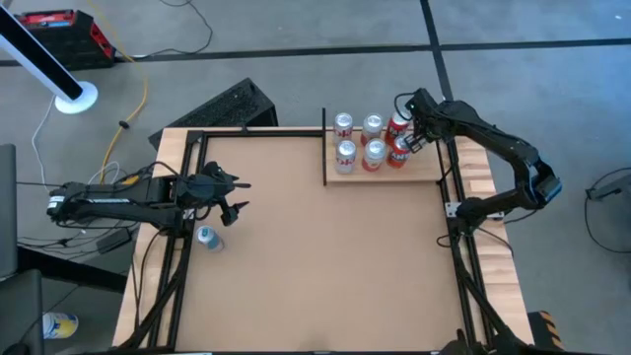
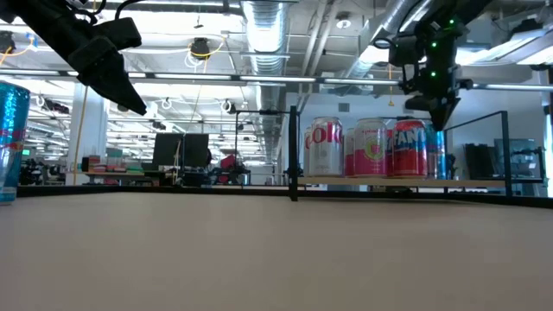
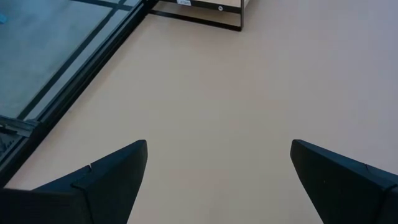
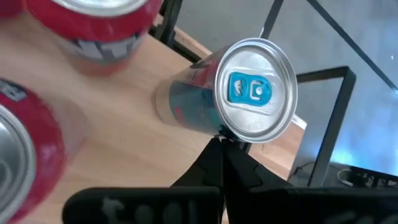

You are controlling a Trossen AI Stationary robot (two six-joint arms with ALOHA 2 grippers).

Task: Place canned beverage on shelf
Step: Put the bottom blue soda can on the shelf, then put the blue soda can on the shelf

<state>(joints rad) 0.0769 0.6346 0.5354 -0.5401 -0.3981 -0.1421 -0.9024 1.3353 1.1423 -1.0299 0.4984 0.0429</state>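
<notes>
Right gripper pinched shut, empty, above shelf; left gripper spread wide near blue can — next: right nudges shelf cans

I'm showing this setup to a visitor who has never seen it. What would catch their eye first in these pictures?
Most striking is the cluster of red and silver cans standing upright on the shelf at the table's far right corner, with the shut right gripper poised just over a slim blue-tabbed can at the shelf's outer end. Next comes a lone blue can near the table's left edge, beside the open left gripper hovering over bare tabletop.
</notes>
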